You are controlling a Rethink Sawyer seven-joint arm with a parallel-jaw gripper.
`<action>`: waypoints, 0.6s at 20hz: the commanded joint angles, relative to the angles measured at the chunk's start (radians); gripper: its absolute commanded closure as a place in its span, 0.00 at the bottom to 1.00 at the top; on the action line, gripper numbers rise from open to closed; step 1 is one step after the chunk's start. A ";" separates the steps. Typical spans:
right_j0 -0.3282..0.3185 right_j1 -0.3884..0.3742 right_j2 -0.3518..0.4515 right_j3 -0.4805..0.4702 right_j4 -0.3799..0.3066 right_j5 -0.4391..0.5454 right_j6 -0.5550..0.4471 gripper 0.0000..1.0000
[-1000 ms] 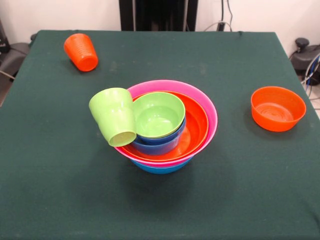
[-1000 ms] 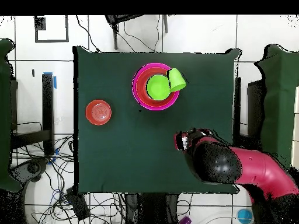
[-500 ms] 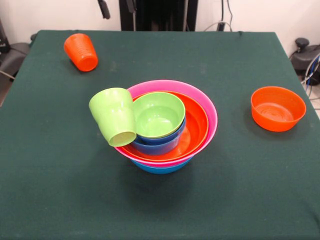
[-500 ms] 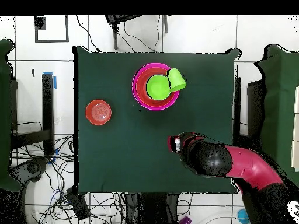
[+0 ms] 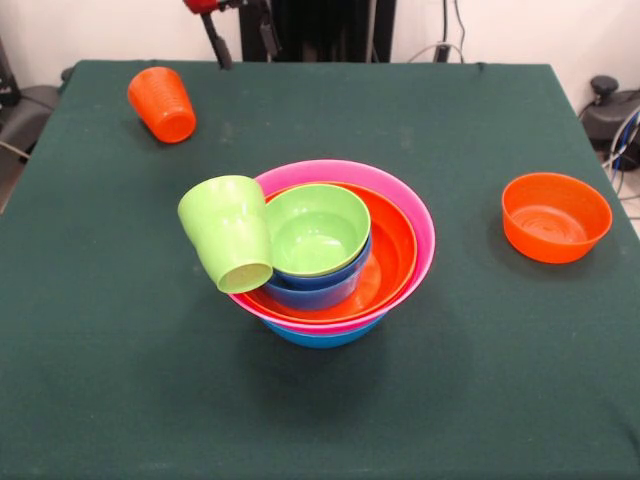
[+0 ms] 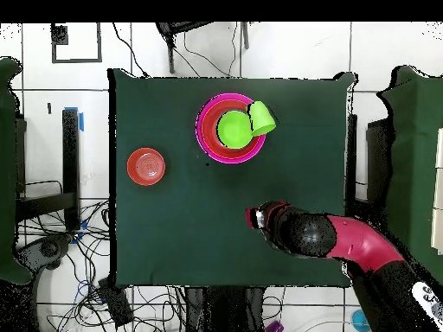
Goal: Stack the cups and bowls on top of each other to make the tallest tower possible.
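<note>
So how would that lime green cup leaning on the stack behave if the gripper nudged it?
The lime green cup rests tilted against the pink bowl's rim, so a nudge would probably tip it off. Round and tapered, it would likely roll in a curve. Glossy plastic suggests light and slippery.

- The arm (image 6: pixel 363 246) has a glossy crimson-red shell, rounded like a tube.
- A bulbous black joint housing (image 6: pixel 304 233) caps its end.
- The pincer (image 5: pixel 240 35) shows two thin black fingers under a red fitting (small, at twelve o'clock in the front view).
</note>
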 commanded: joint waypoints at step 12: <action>0.003 0.130 -0.037 -0.171 -0.157 0.025 -0.049 0.00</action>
